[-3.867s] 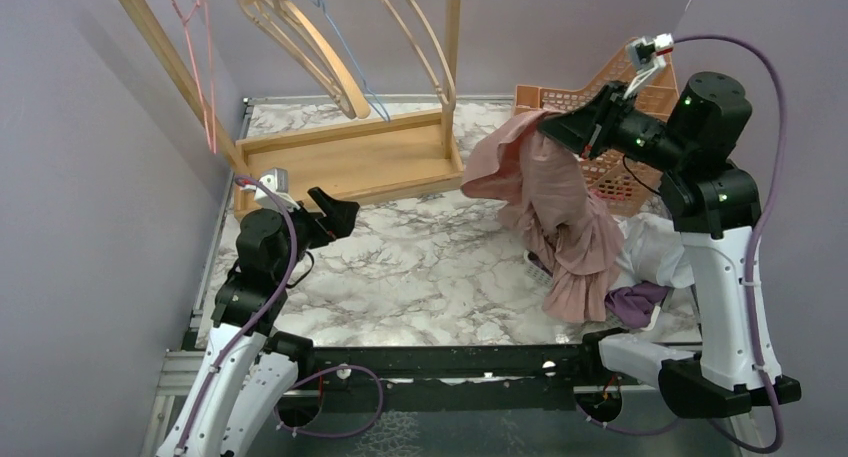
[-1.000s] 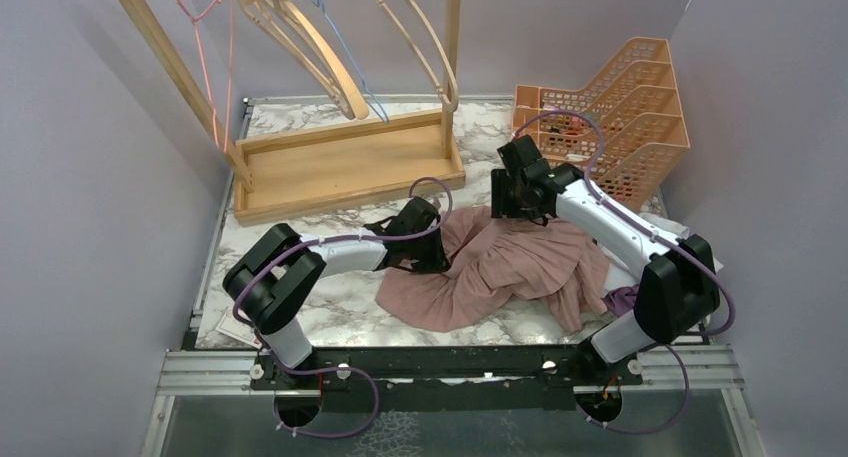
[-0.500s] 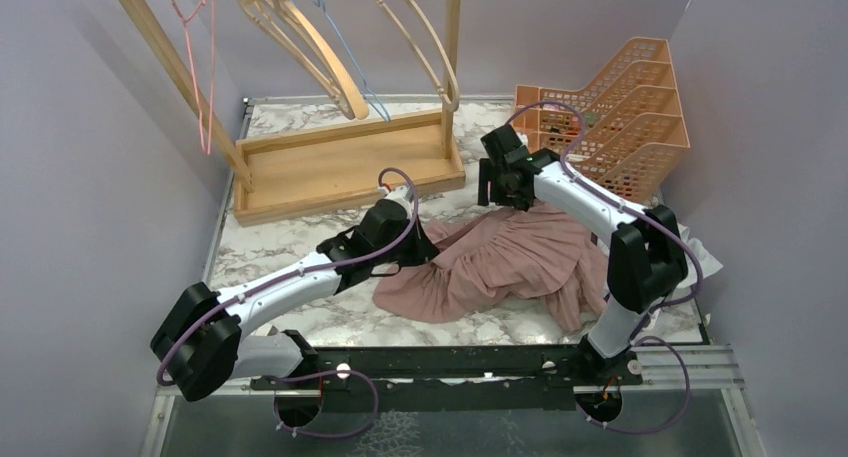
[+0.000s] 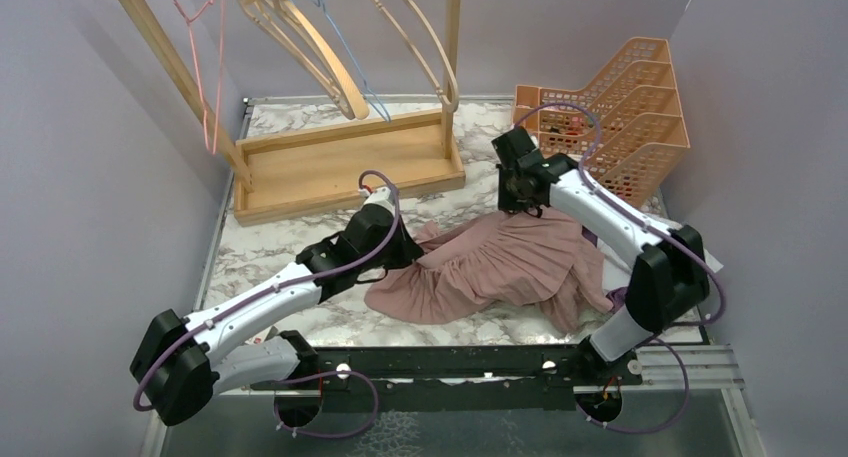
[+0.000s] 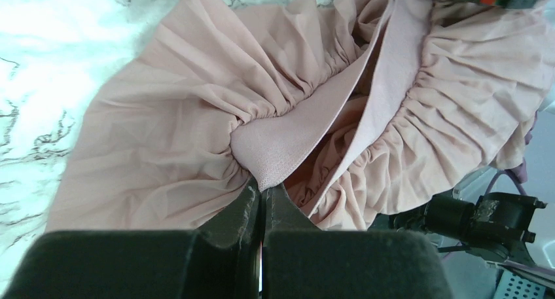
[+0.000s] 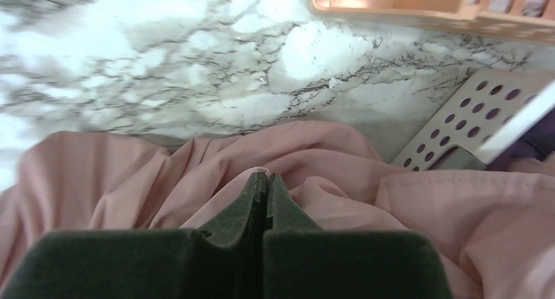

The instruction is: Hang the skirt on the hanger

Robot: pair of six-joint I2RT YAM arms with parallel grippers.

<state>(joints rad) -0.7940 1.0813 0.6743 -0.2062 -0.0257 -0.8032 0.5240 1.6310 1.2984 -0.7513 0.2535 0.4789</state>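
On the table (image 4: 262, 245), between the two arms, the skirt (image 4: 490, 267) lies in a crumpled pink heap, its far right edge running up against a perforated tray (image 6: 471, 116). Left tool (image 5: 264, 193) has its fingers pressed fully together on the smooth waistband (image 5: 288, 142), right where the gathers begin, so that corner is pinched. Right tool (image 6: 266, 179) is likewise closed, its tips sunk in a fold at the skirt's far side. It looks to have a nip of cloth, though how much is caught between the pads is hidden. Both grasps look made, but most of the cloth rests on the table and only the parts near the fingers are lifted. Hangers (image 4: 310, 52) hang from the wooden rack (image 4: 350, 167) at the back, well apart from the skirt, and none is off the rack or near the cloth. As I judge it, the task is at an early stage. What is left is to raise and spread the waistband, bring it to a hanger and fix it there, which is nearly all of the work.
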